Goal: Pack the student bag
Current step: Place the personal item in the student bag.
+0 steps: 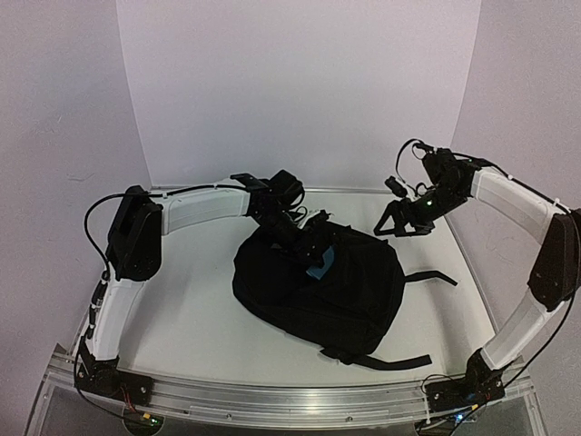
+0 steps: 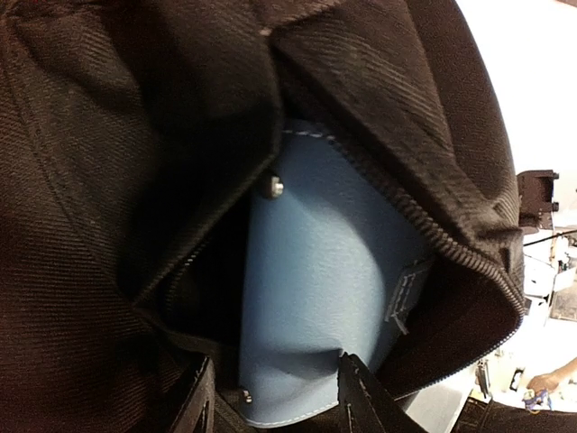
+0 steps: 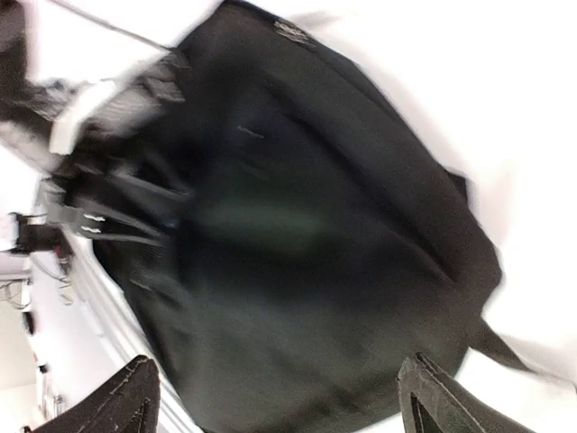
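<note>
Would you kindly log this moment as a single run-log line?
student bag: unzipped | blue pouch: partly inside | left gripper: astride pouch | right gripper: open, off bag

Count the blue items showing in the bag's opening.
1. A blue case sits in the open mouth of the student bag, right in front of the left hand. Anything deeper inside the bag is hidden.

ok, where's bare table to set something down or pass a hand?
Free: table between left arm base and student bag; also the strip between bag and near rail. Crowded: the bag's far mouth, where the left gripper sits at the blue pouch. A strap trails off right.
</note>
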You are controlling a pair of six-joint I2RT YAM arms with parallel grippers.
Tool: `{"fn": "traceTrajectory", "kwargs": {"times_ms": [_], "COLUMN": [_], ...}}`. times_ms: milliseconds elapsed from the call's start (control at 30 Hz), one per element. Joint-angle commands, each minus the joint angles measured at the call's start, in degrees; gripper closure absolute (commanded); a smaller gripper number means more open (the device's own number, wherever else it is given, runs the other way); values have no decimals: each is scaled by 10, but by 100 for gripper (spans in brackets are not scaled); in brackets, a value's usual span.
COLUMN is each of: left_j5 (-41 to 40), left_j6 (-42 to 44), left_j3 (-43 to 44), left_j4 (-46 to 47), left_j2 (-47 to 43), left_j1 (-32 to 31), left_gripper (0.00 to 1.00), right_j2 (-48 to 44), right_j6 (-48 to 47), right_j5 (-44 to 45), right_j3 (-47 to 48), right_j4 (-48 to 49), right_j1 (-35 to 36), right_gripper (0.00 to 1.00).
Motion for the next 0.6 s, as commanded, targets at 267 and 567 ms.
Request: {"fn": "traceTrajectory", "kwargs": {"times_ms": [267,567], "left_j5": [68,143], "left_j6": [-70,-241], "left_j3": [16,-98], "left_j4": [74,287], "left_j2": [3,-34], "left_j1": [-8,-7], "left_gripper": [99,100], "right_j2": [106,164], "right_j6": [-159,-97], "right_j5": [-13,-140], "right_j3": [-21,-5], "right_j4": [-157,-87], "right_j1": [-4,11], "right_gripper": [15,18]}}
